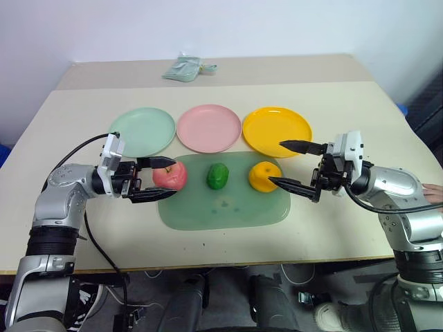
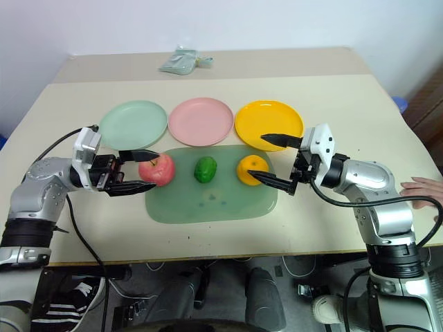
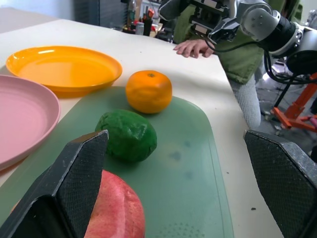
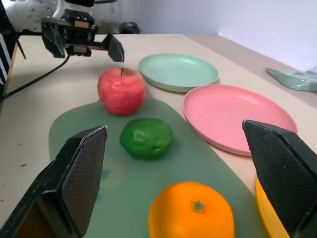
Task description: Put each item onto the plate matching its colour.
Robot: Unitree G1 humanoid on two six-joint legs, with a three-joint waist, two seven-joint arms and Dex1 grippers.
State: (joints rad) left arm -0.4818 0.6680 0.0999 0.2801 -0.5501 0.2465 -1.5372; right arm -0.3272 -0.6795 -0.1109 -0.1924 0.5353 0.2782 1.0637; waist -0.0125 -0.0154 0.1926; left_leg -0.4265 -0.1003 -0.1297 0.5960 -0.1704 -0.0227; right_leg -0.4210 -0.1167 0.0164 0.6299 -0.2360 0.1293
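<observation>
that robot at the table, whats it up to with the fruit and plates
It is sorting toy fruit by colour. The apple, green fruit and orange all sit on the green mat; the mint plate, pink plate and yellow plate are empty. The open left hand flanks the apple, the open right hand the orange.

I see a pale beige worktop (image 1: 83,117) carrying three plates: mint green (image 1: 142,131), pink (image 1: 208,128) and yellow-orange (image 1: 277,131). On a translucent green mat (image 1: 228,207) sit a pink-red apple (image 1: 170,176), a dark green bumpy fruit (image 1: 218,176) and an orange (image 1: 264,175). Each claw, left (image 1: 155,180) and right (image 1: 293,166), has black fingers with a fine crosshatch texture. A pale green packet (image 1: 183,68) lies at the far edge.
</observation>
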